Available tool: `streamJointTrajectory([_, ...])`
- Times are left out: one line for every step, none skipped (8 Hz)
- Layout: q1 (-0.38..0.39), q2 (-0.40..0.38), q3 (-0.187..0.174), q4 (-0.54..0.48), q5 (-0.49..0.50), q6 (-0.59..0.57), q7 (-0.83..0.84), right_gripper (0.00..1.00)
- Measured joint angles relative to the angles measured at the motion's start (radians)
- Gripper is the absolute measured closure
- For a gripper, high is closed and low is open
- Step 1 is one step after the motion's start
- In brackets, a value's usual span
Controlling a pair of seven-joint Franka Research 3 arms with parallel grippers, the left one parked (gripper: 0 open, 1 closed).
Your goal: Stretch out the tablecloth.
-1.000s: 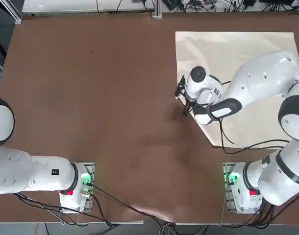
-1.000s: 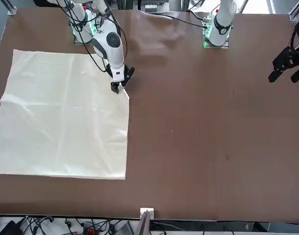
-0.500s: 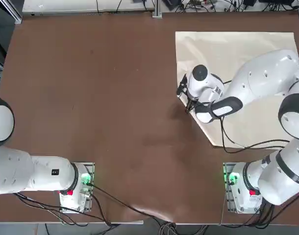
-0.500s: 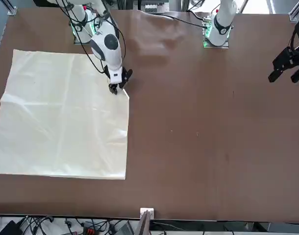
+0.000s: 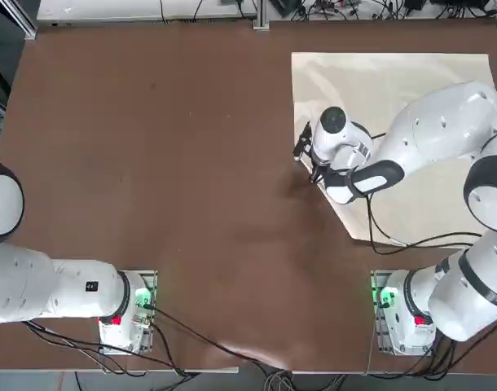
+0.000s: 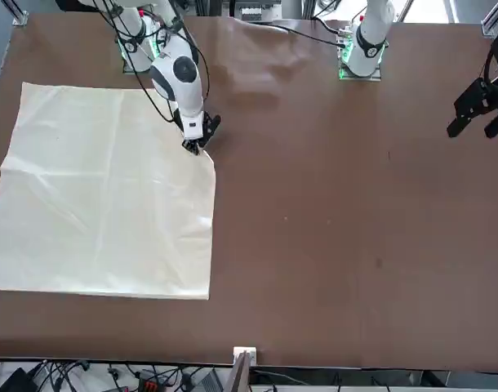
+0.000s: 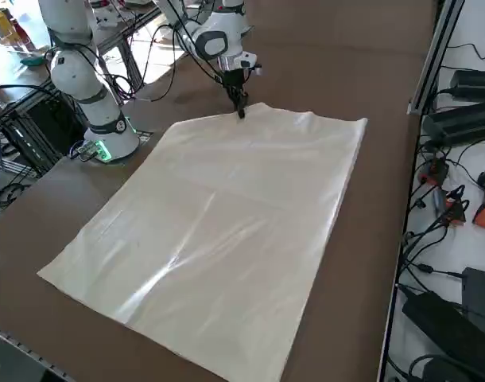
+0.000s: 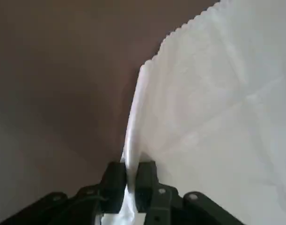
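The cream-beige tablecloth (image 5: 411, 122) lies mostly flat on the right half of the brown table, softly creased (image 6: 102, 196) (image 7: 226, 231). My right gripper (image 5: 307, 160) is at the cloth's inner edge, toward the table's middle, near a folded corner. In the wrist view the gripper (image 8: 130, 176) is closing on the tablecloth (image 8: 218, 108), whose edge rises as a thin ridge between the fingers. From the front the gripper (image 6: 197, 147) sits at the cloth's corner; from the right side the gripper (image 7: 240, 107) touches the far edge.
The brown table (image 5: 151, 163) stretches bare to the left of the cloth. Arm bases with green lights (image 5: 387, 297) and cables stand at the near edge. Cables and gear (image 7: 457, 199) lie off the table's far side.
The right gripper has shifted only slightly and, open before, is now closing on the cloth edge; the cloth corner has not moved.
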Motion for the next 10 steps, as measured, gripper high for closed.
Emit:
streamJointTrajectory([-0.015, -0.001, -0.001, 0.003, 0.000, 0.001, 0.012, 0.85])
streamJointTrajectory([-0.034, -0.002, -0.001, 0.006, 0.000, 0.002, 0.025, 0.93])
streamJointTrajectory([-0.057, -0.006, -0.002, 0.012, 0.000, 0.003, 0.033, 0.97])
streamJointTrajectory([-0.086, -0.013, -0.004, 0.021, 0.000, 0.003, 0.033, 0.97])
streamJointTrajectory([-0.120, -0.020, -0.005, 0.030, 0.000, 0.003, 0.033, 0.97])
streamJointTrajectory([-0.158, -0.024, -0.006, 0.040, 0.000, 0.003, 0.033, 0.97])
streamJointTrajectory([-0.199, -0.025, -0.008, 0.054, 0.000, 0.003, 0.032, 0.97])
streamJointTrajectory([-0.248, -0.024, -0.008, 0.072, 0.000, 0.003, 0.029, 0.97])
streamJointTrajectory([-0.297, -0.020, -0.009, 0.090, 0.000, 0.003, 0.017, 0.97])
streamJointTrajectory([-0.338, -0.009, -0.009, 0.112, 0.000, 0.003, 0.001, 0.97])
